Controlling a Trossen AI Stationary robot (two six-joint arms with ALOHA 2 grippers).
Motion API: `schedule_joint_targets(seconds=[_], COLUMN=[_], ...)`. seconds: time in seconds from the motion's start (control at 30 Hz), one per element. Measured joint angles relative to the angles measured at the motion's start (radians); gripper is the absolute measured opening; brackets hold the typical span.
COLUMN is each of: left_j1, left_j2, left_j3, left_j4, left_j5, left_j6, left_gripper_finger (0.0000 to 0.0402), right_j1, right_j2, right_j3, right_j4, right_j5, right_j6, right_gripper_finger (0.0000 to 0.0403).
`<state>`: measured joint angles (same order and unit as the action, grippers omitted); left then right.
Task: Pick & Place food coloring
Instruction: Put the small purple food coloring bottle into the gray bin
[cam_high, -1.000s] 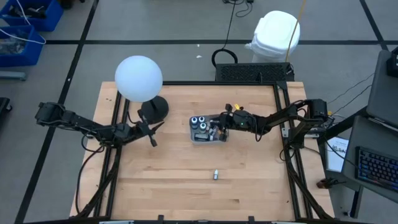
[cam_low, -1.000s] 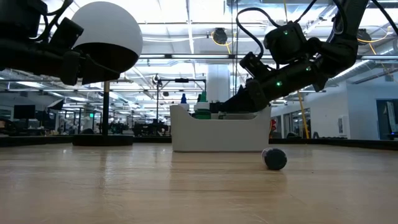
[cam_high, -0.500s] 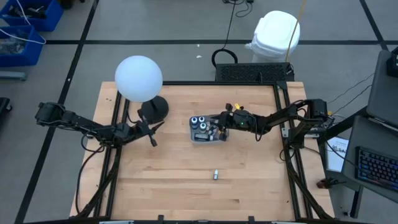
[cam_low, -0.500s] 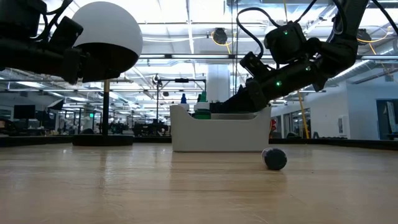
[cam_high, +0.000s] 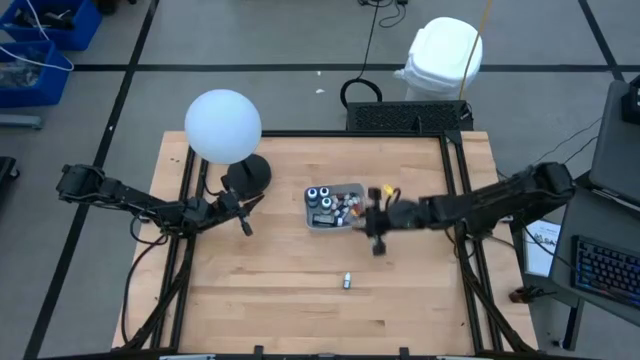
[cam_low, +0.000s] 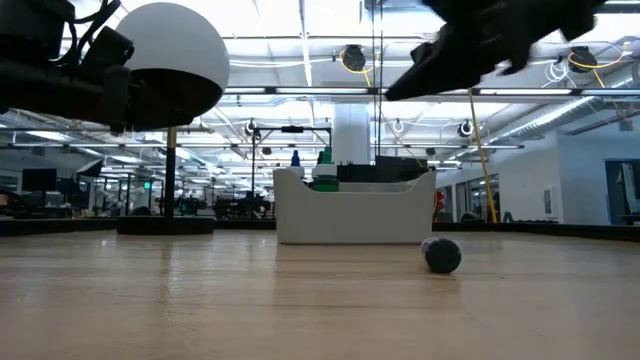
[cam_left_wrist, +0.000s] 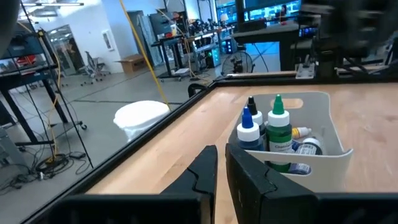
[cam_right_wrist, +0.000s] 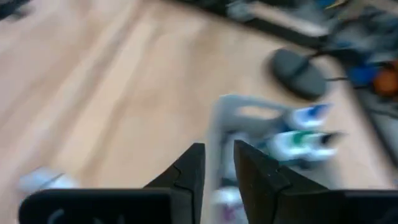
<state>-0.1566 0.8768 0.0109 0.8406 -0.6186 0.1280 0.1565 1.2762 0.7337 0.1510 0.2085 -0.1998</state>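
**Sizing up the loose bottle for a pinch**

Lying on its side on the bare table (cam_high: 250, 300), one small bottle (cam_high: 346, 281) sits well apart from the tray (cam_high: 322, 223), toward the near edge. In the low view it shows as a small dark round shape (cam_low: 442, 255), end-on. The rest of the food coloring stands in the tray: dark jars (cam_high: 320, 194) with pale tops, plus a blue-bodied (cam_left_wrist: 249, 132) and a green-bodied bottle (cam_left_wrist: 278, 129) upright and touching.

Right gripper (cam_high: 376, 243) hangs above the table just beside the tray, between tray and loose bottle; fingers (cam_right_wrist: 189, 168) stand slightly apart, nothing between them. Left gripper (cam_high: 243, 218) waits left of the tray, near the lamp base (cam_high: 246, 177), fingers (cam_left_wrist: 205, 169) nearly together, empty.

Handling, as a guess: the bottle is light, rigid plastic, smooth and round, so it likely rolls at a nudge. Best hold is across the body at mid-length, fingers straddling the roll axis, coming straight down. Cap end is narrower and likelier to slip. Little breakage risk; squeezing hard could pop it out sideways.
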Motion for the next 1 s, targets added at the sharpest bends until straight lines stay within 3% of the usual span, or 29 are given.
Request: schedule_joint_targets(seconds=[0.2, 0.5, 0.67, 0.8, 1.0], left_j1=[0.0, 0.0, 0.0, 0.0, 0.0], left_j2=[0.0, 0.0, 0.0, 0.0, 0.0], left_j3=[0.0, 0.0, 0.0, 0.0, 0.0], left_j4=[0.009, 0.025, 0.02, 0.024, 0.023], left_j5=[0.0, 0.019, 0.019, 0.021, 0.028], left_j6=[-0.003, -0.019, -0.019, -0.007, -0.013], left_gripper_finger=[0.0042, 0.0042, 0.0042, 0.0042, 0.0042], right_j1=[0.178, 0.254, 0.24, 0.224, 0.233], right_j2=[0.119, 0.273, 0.324, 0.397, 0.49], right_j3=[0.098, 0.122, 0.125, 0.174, 0.248], right_j4=[-0.204, -0.169, -0.113, -0.111, -0.159], right_j5=[-0.003, -0.028, -0.137, -0.145, -0.294], right_j6=[0.068, -0.066, -0.137, -0.143, -0.285], right_gripper_finger=[0.0048, 0.0037, 0.0069, 0.0111, 0.0166])
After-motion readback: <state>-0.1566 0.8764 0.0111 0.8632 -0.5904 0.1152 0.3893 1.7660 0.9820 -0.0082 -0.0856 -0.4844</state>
